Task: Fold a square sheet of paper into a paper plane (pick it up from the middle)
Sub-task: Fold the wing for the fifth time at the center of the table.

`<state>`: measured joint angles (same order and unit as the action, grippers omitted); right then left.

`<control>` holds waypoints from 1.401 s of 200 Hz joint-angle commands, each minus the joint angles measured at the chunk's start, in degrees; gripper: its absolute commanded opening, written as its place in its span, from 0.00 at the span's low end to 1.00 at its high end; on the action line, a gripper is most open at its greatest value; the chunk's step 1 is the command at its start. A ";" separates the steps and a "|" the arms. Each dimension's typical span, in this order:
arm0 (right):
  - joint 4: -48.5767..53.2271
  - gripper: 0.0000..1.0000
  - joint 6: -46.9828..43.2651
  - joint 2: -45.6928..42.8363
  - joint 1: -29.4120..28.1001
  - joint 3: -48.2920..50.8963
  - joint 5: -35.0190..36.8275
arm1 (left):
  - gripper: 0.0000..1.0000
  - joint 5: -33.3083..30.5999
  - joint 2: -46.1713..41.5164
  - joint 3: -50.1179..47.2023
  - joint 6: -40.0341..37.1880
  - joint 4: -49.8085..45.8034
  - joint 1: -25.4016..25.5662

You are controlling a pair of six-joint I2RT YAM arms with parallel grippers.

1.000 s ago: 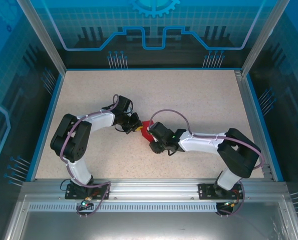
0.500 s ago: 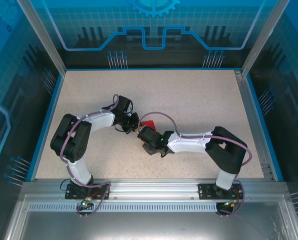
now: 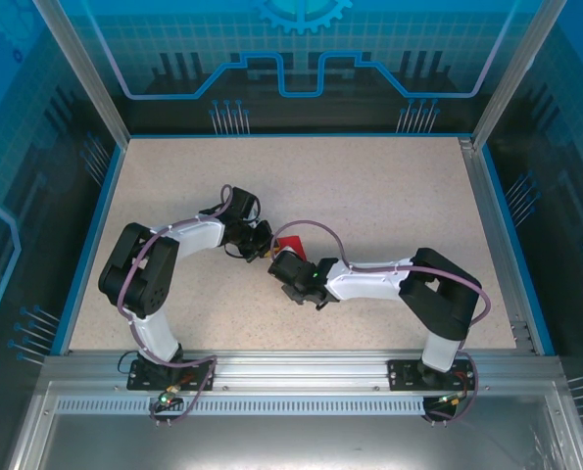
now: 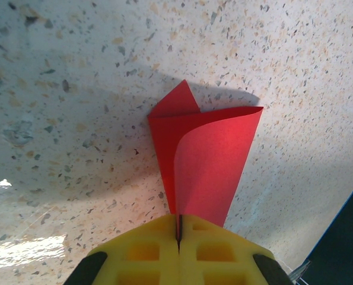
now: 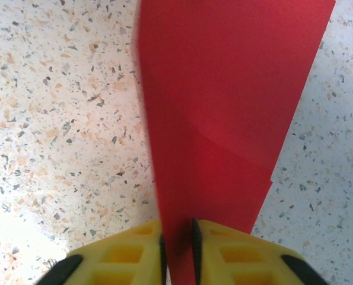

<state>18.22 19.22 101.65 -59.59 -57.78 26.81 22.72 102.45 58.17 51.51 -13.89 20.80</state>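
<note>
The right wrist view's top edge is cutting off the red paper [image 5: 223, 119], whose left side is blurring and whose near end is vanishing into the right gripper [image 5: 177, 240]. From above, just a corner is peeking out.

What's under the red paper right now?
Speckled table shows all around the red paper, pinched by the left gripper and right gripper. The patch directly beneath it is covered.

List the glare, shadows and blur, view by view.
Left wrist: glare whitens the table lower left; a soft shadow falls beside the red paper. Right wrist: the paper's left edge is blurred, the lower-left table washed out. Top external: even and sharp.
</note>
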 commanded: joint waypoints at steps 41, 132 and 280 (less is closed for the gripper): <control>-1.76 0.03 0.59 -1.89 1.03 1.09 -3.40 | 0.14 -0.97 -2.85 0.93 -0.62 -1.68 0.21; -18.85 0.01 3.76 -8.68 15.07 12.50 -38.39 | 0.50 -12.13 -14.16 -0.86 -2.85 -6.50 -0.22; -34.20 0.00 12.73 -2.05 24.73 17.54 -59.12 | 0.42 -6.48 -12.72 -4.17 -2.84 -0.82 0.01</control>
<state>-9.87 28.32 98.06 -37.08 -42.26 -26.50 13.96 88.88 55.11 49.36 -16.32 20.80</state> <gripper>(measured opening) 0.045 0.422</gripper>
